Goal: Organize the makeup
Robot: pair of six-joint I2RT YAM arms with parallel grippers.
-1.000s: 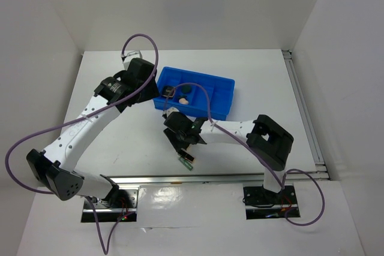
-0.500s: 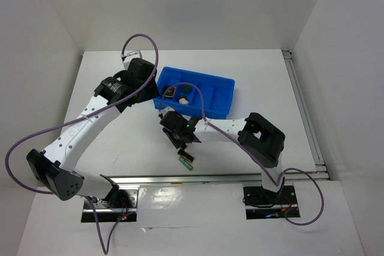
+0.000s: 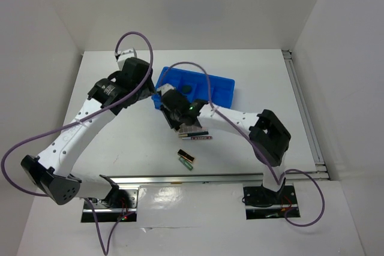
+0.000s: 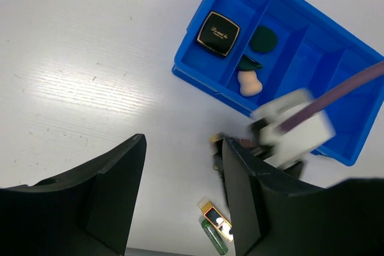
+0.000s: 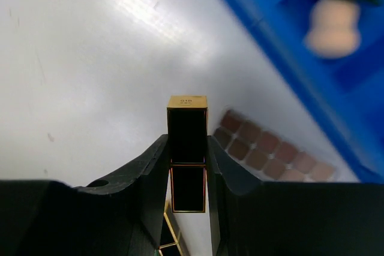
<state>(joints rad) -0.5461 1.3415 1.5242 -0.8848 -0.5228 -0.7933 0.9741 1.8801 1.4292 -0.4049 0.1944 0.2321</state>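
The right pincer (image 5: pixel 187 148) is clamped on a black-gold case (image 5: pixel 187 125), which juts out ahead of its tips. To its left the tabletop (image 5: pixel 90 58) lies bare and open. Just ahead to the right lies the pinkish palette (image 5: pixel 270 151), close against the near wall of the blue tray (image 5: pixel 282 46). Past that wall sits a blurred peach sponge (image 5: pixel 333 25).

The left pincer (image 4: pixel 183 148) hangs with jaws apart, holding nothing, over bare tabletop. The tray's corner is farther ahead to the right, with the black square compact (image 4: pixel 218 33) in its end compartment.
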